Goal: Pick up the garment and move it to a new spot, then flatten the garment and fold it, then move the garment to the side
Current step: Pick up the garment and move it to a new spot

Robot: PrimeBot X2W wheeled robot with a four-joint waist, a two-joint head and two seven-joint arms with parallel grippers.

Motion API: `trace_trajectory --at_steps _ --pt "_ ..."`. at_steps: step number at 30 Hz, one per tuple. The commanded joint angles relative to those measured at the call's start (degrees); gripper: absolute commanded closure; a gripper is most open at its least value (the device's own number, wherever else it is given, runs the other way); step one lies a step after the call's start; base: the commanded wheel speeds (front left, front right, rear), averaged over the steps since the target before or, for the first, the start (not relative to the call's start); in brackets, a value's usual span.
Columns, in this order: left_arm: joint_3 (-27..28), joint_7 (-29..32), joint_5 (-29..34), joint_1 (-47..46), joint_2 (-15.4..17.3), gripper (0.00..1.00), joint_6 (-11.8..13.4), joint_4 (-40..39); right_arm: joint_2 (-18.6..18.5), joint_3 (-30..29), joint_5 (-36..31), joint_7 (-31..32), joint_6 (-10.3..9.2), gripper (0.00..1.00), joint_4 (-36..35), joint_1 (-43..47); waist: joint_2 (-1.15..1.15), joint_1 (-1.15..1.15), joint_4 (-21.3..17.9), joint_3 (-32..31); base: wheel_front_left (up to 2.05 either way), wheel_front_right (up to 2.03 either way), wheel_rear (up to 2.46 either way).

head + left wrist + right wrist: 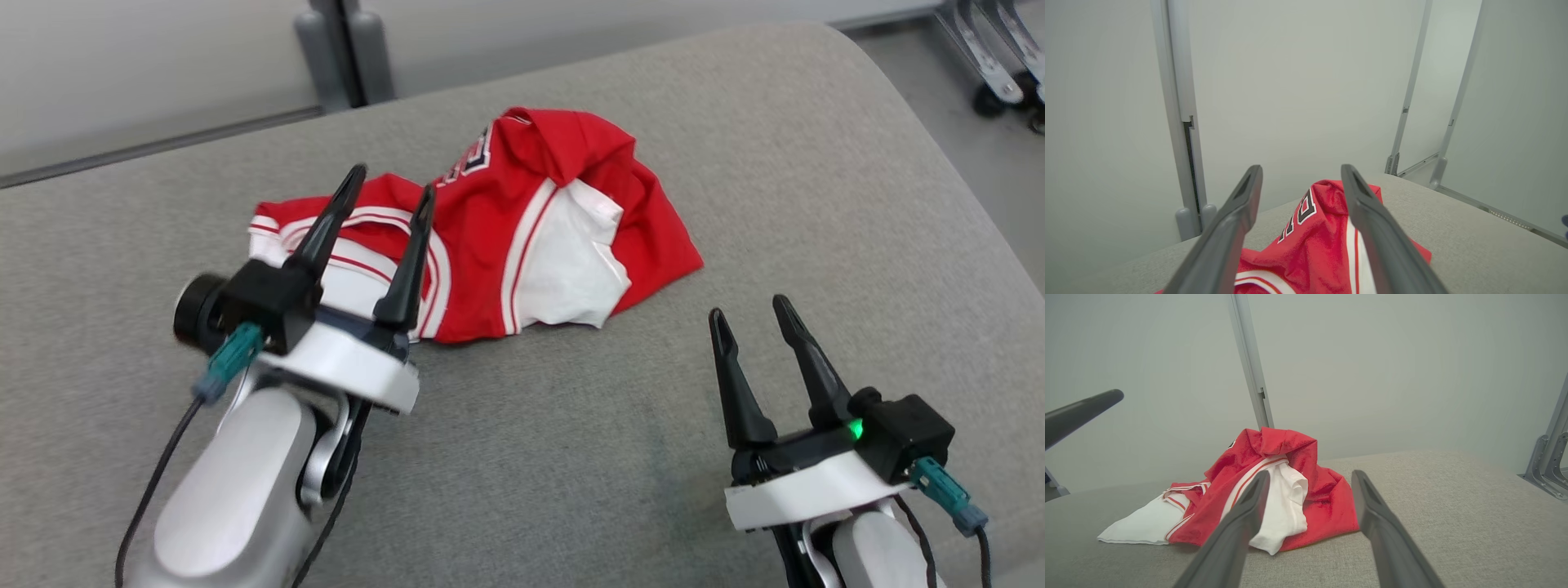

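Nearest the lens at lower left, the left gripper (392,180) hangs with fingers spread and empty over the near left edge of the garment (571,180), a red, white-sleeved T-shirt heaped mid-way across the grey padded surface (571,457). At right, the right gripper (749,308) sits equally open and empty, near the shirt but apart from it. The opening pick-up appears not yet under way; next, the fingers would need to drop onto a fold and close
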Motion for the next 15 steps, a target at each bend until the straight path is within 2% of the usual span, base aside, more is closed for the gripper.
trace_trajectory --at_steps 1,5,7,12,15 --pt "0.8 0.0 0.7 2.0 0.1 0.00 0.8 -0.9 -0.2 -0.2 -0.3 -0.1 -0.02 0.00 0.2 1.0 0.00 0.00 7.2 -7.2 0.00 0.00 0.00" --pt "9.1 0.0 3.1 14.5 -1.6 0.00 5.0 -6.7 -0.2 -1.7 -1.9 -0.1 -0.02 0.00 0.9 4.5 0.00 0.00 11.7 -11.2 0.00 0.00 0.00" --pt "13.0 0.0 4.7 20.4 -3.1 0.00 6.2 -8.8 -0.2 -2.2 -2.7 -0.1 -0.02 0.00 1.2 5.9 0.00 0.00 13.5 -12.6 0.00 0.00 0.00" --pt "20.5 0.0 10.0 32.9 -6.6 0.00 6.4 -13.1 -0.2 -3.8 -3.9 -0.1 -0.02 0.00 1.1 9.1 0.00 0.00 16.1 -15.6 0.00 0.00 0.00" --pt "21.6 0.0 15.4 38.1 -7.3 0.00 4.9 -14.2 -0.2 -5.2 -4.5 -0.1 -0.02 0.00 1.0 11.0 0.00 0.00 16.7 -17.0 0.00 0.00 0.00"
